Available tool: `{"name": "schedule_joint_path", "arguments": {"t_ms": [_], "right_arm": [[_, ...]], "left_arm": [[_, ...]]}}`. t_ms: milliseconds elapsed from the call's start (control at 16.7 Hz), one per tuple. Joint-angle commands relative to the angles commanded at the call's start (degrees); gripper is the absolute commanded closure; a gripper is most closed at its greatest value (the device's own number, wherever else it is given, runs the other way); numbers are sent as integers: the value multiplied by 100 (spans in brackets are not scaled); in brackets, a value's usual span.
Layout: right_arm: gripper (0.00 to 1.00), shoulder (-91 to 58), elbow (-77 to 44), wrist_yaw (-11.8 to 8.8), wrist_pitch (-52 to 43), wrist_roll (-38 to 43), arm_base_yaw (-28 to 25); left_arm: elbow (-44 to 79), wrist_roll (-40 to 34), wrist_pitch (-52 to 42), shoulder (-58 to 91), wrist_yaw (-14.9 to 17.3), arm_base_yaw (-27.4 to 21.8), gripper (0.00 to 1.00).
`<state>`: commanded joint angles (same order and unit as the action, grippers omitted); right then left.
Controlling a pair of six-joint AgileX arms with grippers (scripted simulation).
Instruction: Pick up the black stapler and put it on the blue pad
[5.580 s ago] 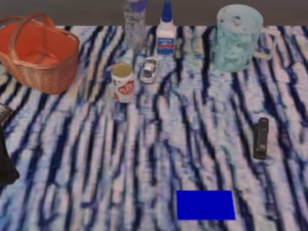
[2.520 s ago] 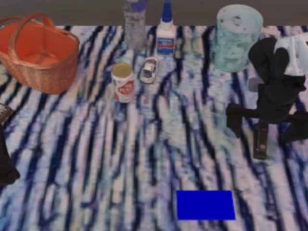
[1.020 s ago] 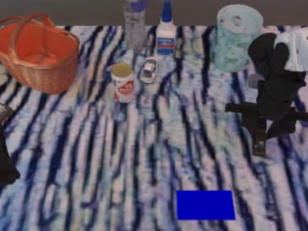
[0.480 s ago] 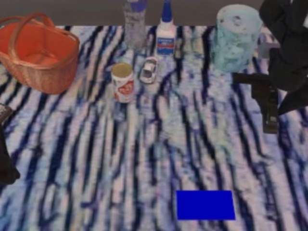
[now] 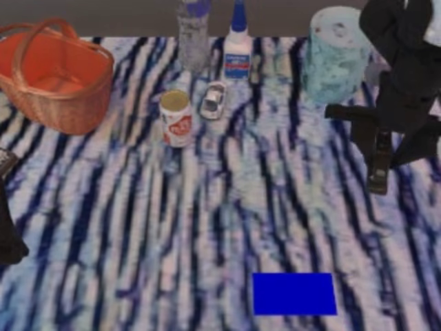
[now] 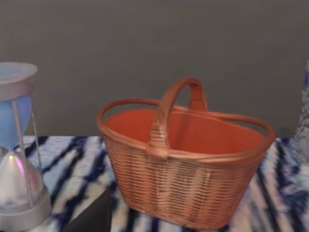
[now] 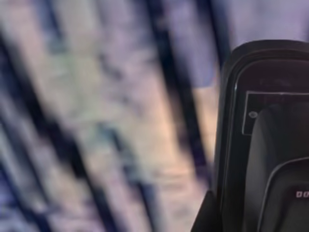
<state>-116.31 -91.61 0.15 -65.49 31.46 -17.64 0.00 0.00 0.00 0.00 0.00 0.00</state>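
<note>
Lifted off the tabletop, stapler [image 5: 380,162] now hangs in right hand [image 5: 383,138], seemingly clenched; long axis points toward front edge, right of pad.

Right gripper [image 5: 380,141]: far right, pointing down, fingers clamped (load held). Left arm [image 5: 8,227]: parked at left edge.

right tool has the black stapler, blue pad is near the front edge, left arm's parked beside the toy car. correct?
One thing is wrong: the left tool is parked at the table's left edge, near the orange basket, not beside the toy car; the top view shows this. The right tool does hold the black stapler, and the blue pad is near the front edge.
</note>
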Motion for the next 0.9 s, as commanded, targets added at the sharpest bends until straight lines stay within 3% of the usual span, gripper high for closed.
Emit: {"name": "schedule_joint_path", "arguments": {"t_ms": [300,900], "right_arm": [[100,135,124,52,-89,2094,-627],[100,879,950,157,-169,8313,-2310]], "left_arm": [[0,0,0,0,0,0,0],[0,0,0,0,0,0,0]]}}
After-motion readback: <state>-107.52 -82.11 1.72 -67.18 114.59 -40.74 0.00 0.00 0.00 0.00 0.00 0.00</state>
